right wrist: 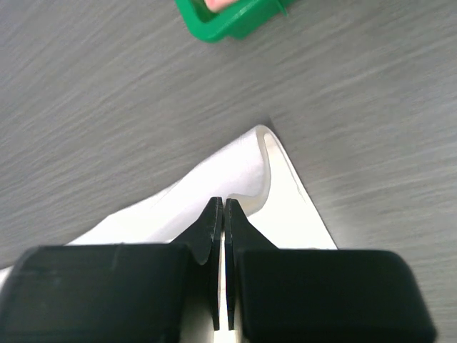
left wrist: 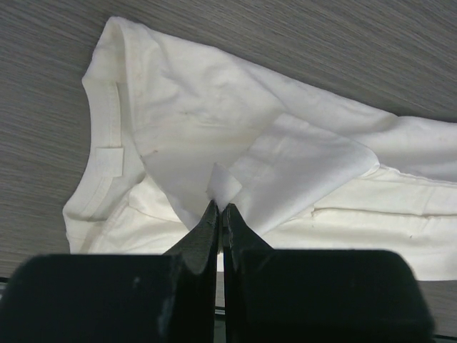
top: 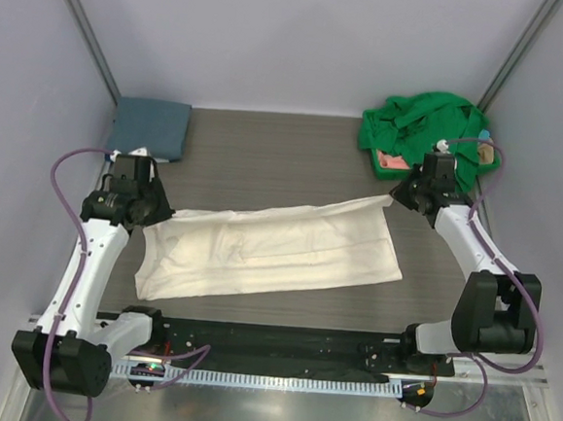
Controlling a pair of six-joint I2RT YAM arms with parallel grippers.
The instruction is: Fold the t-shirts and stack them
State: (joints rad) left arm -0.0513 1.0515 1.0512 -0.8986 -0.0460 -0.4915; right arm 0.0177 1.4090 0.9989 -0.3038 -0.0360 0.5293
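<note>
Grey tabletop (top: 267, 141) | 1 cream t-shirt (top: 269, 249) centre, 1 slate-blue t-shirt (top: 151, 127) folded far left, 1 green t-shirt (top: 420, 124) heaped far right | arms outstretched: left tool (top: 153, 209) pinches cream's left end, right tool (top: 398, 193) its far-right corner

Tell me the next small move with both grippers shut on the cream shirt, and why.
Probably draw both toward their bases together: the left gripper and right gripper each pinch an end of the cream t-shirt along its far edge, so it could fold over lengthwise.
</note>
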